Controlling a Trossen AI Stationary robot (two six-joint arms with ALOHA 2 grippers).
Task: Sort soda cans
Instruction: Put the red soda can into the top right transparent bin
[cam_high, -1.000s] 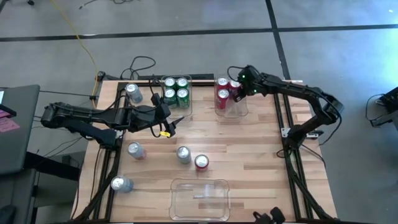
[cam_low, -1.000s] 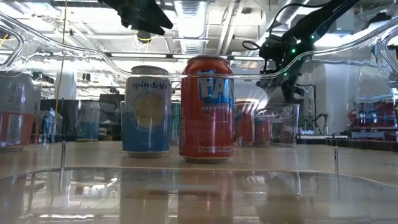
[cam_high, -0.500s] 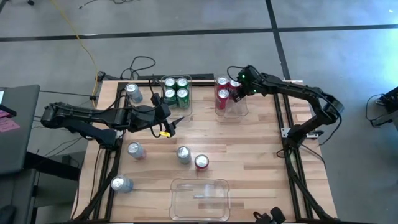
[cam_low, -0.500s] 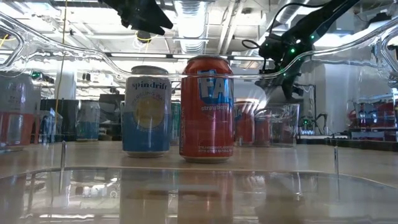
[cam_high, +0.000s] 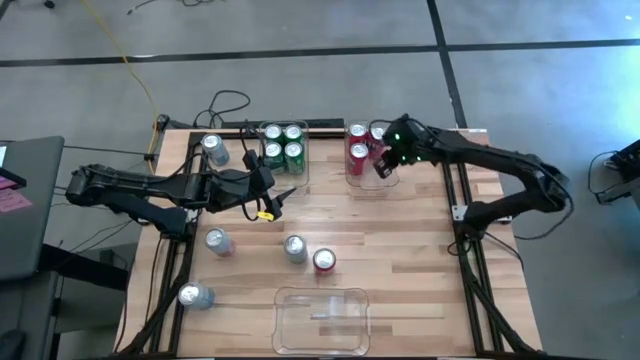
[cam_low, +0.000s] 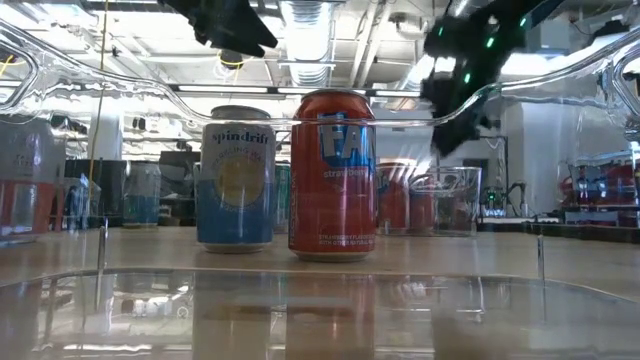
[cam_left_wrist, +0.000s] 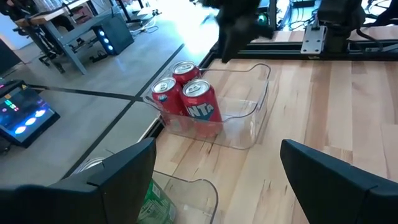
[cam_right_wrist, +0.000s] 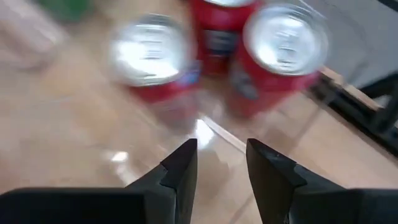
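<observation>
**Right gripper over red-can bin, left arm parked**

Surface: I see a pale wooden table (cam_high: 400, 240) framed by dark rails, on a grey concrete floor with a yellow cable at upper left of the high view. The low view looks through a clear bin wall into a workshop with ceiling ducts and strip lights.

Cans: four green cans (cam_high: 282, 143) sit in a clear bin at top centre. Three red cans (cam_high: 357, 141) stand in the neighbouring clear bin (cam_high: 385, 180). A fourth red can (cam_high: 324, 260) stands loose at lower centre, just beside a silver can (cam_high: 295, 247). Other silver cans are at (cam_high: 219, 241), (cam_high: 195, 294) and (cam_high: 214, 149). An empty clear bin (cam_high: 320, 318) lies at bottom centre.

Grippers: the right gripper (cam_high: 384, 164) hovers over the red-can bin; its wrist view shows both fingers (cam_right_wrist: 180, 168) parted with nothing between them, red cans beyond. The left gripper (cam_high: 283, 197) waits left of centre, fingers (cam_left_wrist: 118, 171) spread wide and empty.

View differences: the low view reads labels, on a silver can (cam_low: 236, 180) and the red one (cam_low: 333, 175). The left wrist view shows the red trio (cam_left_wrist: 186, 99) from the side.

Hard to make out: the right wrist picture is motion-blurred; the right arm in the low view is smeared.
</observation>
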